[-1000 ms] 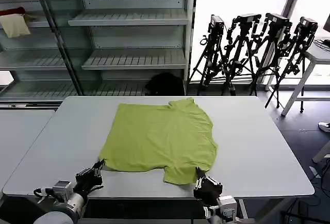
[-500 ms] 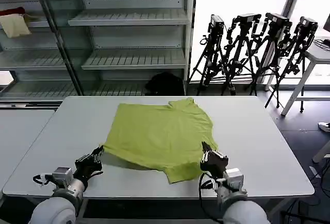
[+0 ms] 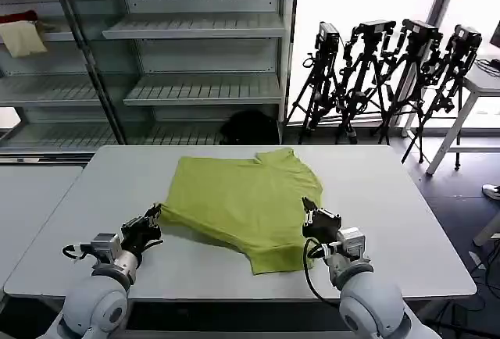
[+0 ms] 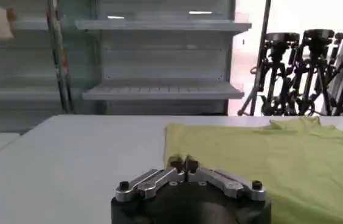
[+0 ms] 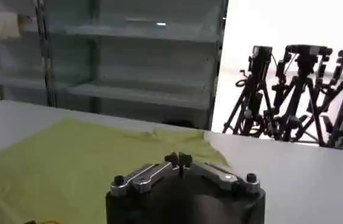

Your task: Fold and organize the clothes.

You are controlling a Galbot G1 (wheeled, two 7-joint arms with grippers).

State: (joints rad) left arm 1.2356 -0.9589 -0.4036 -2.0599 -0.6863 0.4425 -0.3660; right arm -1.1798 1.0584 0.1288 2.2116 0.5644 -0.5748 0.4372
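Left gripper pinches T-shirt point(image 3: 246, 202) on table point(image 3: 406, 222).

T-shirt point(image 3: 246, 206) print unseen, its right part cut off in left wrist view point(image 4: 281, 164)

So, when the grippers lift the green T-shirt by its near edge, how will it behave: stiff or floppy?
Probably floppy: the T-shirt already bends upward at the left gripper while the rest lies flat. It looks thin, so likely light. It may sag between the two grips.
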